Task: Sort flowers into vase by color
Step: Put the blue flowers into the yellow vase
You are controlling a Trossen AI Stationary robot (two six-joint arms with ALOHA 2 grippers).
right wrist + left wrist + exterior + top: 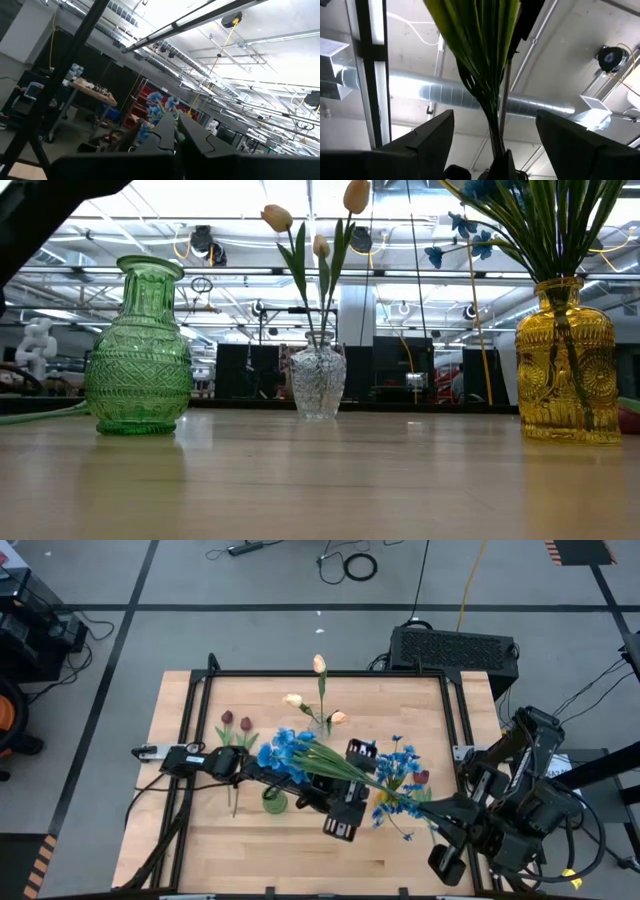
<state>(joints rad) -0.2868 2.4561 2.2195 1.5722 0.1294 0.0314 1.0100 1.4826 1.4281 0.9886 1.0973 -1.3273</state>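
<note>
My left gripper (345,802) hangs over the table's middle with its fingers (427,135) spread. The blue-bloomed artificial flower's green leafy stem (485,65) runs up between them, though I can't tell whether they touch it. From above it lies slanted, blooms (285,750) toward the left arm and stem end near the embossed yellow glass vase (567,365). That vase already holds blue flowers (400,765). The ribbed green glass vase (140,350) and the clear cut-glass vase (318,380) with cream-peach tulips (278,218) stand alongside. Three dark red tulips (236,722) lie on the wooden table (200,850). My right gripper (175,132) waits pressed shut at the table's right edge.
</note>
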